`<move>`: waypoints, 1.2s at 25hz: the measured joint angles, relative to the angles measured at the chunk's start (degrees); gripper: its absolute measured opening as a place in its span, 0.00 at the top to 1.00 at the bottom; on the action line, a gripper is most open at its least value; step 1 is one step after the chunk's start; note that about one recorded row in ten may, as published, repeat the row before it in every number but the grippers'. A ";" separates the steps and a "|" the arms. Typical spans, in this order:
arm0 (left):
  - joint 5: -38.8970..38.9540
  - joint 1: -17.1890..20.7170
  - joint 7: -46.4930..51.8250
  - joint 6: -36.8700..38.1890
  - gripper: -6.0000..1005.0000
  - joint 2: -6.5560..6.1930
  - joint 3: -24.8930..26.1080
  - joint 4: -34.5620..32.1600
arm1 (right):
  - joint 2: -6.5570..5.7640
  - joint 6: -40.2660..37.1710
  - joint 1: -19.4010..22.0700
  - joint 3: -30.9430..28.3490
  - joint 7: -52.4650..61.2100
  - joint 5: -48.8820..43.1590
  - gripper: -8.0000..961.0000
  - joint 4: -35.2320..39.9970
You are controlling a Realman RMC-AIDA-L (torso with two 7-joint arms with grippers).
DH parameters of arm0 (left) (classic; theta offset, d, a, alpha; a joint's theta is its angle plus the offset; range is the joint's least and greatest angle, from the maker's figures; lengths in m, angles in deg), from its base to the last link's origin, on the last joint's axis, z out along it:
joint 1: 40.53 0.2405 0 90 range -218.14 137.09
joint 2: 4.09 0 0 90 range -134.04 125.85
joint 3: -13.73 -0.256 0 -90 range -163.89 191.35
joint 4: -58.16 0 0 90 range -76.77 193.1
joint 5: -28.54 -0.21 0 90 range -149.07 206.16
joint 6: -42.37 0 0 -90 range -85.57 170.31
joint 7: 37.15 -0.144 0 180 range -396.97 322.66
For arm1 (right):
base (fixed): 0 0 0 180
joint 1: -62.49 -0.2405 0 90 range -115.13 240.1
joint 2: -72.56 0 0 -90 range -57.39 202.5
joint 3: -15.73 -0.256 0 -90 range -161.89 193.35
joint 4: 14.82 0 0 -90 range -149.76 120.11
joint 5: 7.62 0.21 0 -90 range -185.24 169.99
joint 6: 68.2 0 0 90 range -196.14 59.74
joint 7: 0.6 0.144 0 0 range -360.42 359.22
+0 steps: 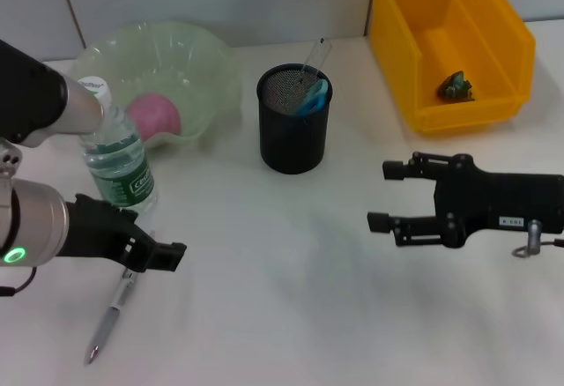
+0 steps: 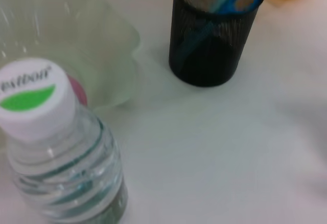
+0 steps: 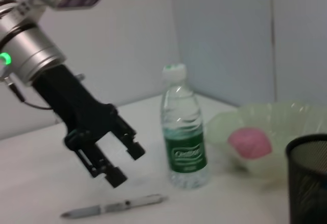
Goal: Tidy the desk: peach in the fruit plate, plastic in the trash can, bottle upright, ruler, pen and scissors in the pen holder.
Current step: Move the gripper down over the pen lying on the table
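The clear bottle (image 1: pixel 116 155) with a white cap stands upright at the left, also in the left wrist view (image 2: pixel 56 152) and the right wrist view (image 3: pixel 184 132). A silver pen (image 1: pixel 110 315) lies on the table in front of it. My left gripper (image 1: pixel 163 254) hovers open just above the pen (image 3: pixel 115 206), beside the bottle, with nothing between its fingers (image 3: pixel 134 151). The pink peach (image 1: pixel 155 113) rests in the pale green fruit plate (image 1: pixel 211 60). Blue-handled scissors (image 1: pixel 314 95) and a clear ruler (image 1: pixel 315 55) stand in the black mesh pen holder (image 1: pixel 293 135). My right gripper (image 1: pixel 388 196) is open and empty at the right.
A yellow bin (image 1: pixel 507 42) at the back right holds a crumpled greenish piece of plastic (image 1: pixel 456 88). A light wall runs behind the table. The white tabletop lies between the two grippers.
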State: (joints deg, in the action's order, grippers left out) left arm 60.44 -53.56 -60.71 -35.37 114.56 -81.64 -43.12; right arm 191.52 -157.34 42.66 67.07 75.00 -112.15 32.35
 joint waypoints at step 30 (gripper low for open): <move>-10.68 -10.07 26.49 -1.10 0.22 0.09 -8.29 12.17 | 0.00 -1.37 0.75 -0.64 0.20 -6.11 0.15 1.84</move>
State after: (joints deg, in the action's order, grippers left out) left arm 49.76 -63.63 -34.22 -36.48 114.65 -89.93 -30.95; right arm 191.52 -158.72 43.41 66.44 75.21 -118.26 34.19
